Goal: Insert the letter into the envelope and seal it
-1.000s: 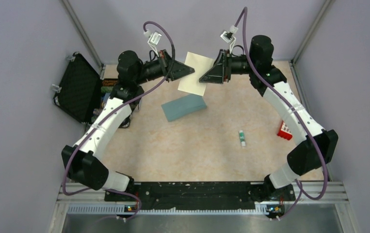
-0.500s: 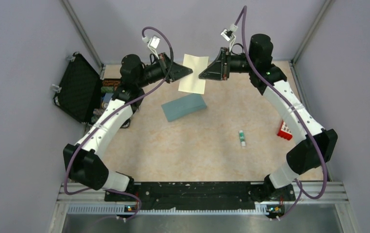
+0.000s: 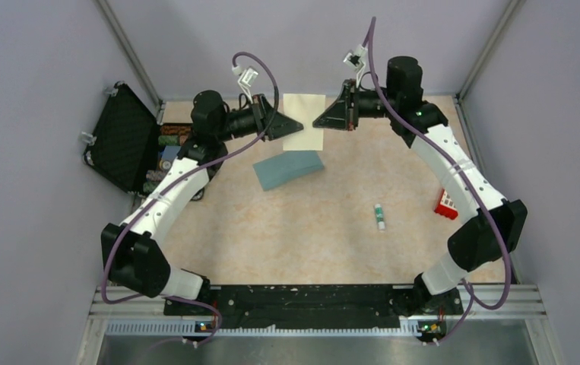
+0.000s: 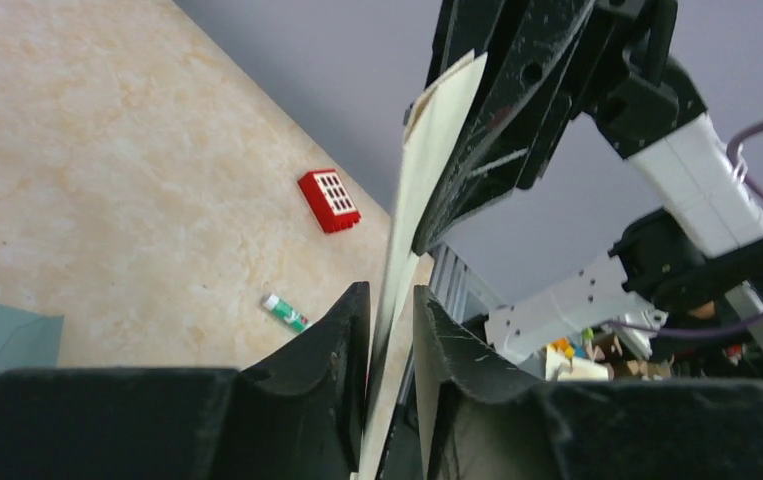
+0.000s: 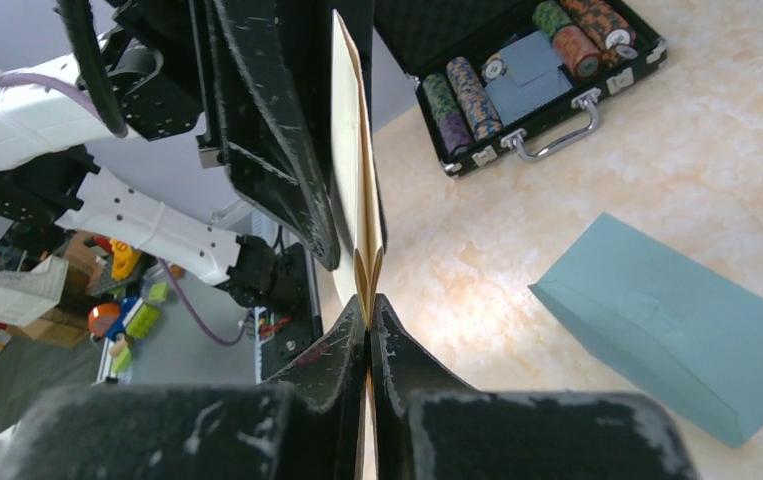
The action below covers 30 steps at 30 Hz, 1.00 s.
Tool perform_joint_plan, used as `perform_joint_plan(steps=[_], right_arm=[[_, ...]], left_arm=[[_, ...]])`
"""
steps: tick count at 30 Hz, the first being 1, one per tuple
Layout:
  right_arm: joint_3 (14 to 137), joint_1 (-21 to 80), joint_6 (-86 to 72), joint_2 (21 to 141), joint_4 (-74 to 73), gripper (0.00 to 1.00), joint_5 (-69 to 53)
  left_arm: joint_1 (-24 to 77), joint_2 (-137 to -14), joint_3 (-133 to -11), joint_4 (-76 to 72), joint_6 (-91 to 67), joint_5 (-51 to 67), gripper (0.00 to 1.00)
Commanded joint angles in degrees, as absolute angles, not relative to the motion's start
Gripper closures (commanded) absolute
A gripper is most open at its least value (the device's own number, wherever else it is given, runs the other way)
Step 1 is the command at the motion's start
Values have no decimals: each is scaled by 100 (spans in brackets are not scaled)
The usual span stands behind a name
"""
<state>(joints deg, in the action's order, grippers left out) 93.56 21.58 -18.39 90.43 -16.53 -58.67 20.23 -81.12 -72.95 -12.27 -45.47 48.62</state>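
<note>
At the far side of the table (image 3: 309, 251), both arms meet on one beige letter (image 3: 305, 106), held clear of the surface. Right gripper (image 5: 368, 305): jaws fully closed, pinching the folded edge of the letter (image 5: 355, 150), which stands edge-on straight up from the fingertips. Left gripper (image 4: 390, 295): jaws narrowed to a thin slot with the opposite edge of the letter (image 4: 432, 150) inside. There's a sliver of dark gap on one side, so it reads as gripping, but pad contact isn't fully visible. From the top view, the left gripper (image 3: 299, 127) and right gripper (image 3: 315, 122) face each other across the sheet, on its left and right edges. The envelope (image 3: 288, 168) is teal and lies flat on the table just on the near side of the letter. It's angled, neither gripper touches it, and its far right corner sits under the letter's lower edge as seen from above. Count: 2 grippers, 1 letter, 1 envelope. There is 1 glue stick (image 3: 378, 217) right of centre, well apart from the envelope, and 1 red block (image 3: 446, 204) near the right edge. 1 open black case (image 3: 123, 137) sits at the far left, and the right wrist view shows 4 rolls of chips (image 5: 472, 95) in it.
</note>
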Motion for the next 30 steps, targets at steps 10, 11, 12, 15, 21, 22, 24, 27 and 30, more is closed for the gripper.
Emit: perform_joint_plan(steps=[10,11,12,15,21,22,24,27,30], right_arm=[[9445,2165,-2295,9056,-1254,68,-6140],[9493,2176,-2316,9092,-1269,68,-6101],[9541,2187,-2324,9121,-1280,68,-6078],[9599,2213,-2377,9173,-1280,70,-6021],[9542,2238,-2483,9178,-1104,77,-5941],[9559,2232,-2505,9189,-1096,79,-5875],[9622,2232,-2553,9219,-1085,79,-5760],[9724,2238,-2626,9316,-1018,73,-5746],[9777,2235,-2682,9379,-981,70,-5745]], left_arm=[[1990,-7828,-7004,-1709,-4209,5590,100],[1989,-7854,-7011,-1724,-4319,5523,100],[1988,-7882,-7025,-1745,-4411,5461,100],[1986,-7938,-7091,-1754,-4582,5331,100],[1986,-8084,-7172,-1862,-4816,5284,100],[1991,-8124,-7176,-1905,-4854,5315,100],[1988,-8174,-7173,-1949,-4904,5347,100],[1991,-8224,-7196,-1950,-4939,5357,100],[1990,-8261,-7229,-1947,-4940,5362,100]])
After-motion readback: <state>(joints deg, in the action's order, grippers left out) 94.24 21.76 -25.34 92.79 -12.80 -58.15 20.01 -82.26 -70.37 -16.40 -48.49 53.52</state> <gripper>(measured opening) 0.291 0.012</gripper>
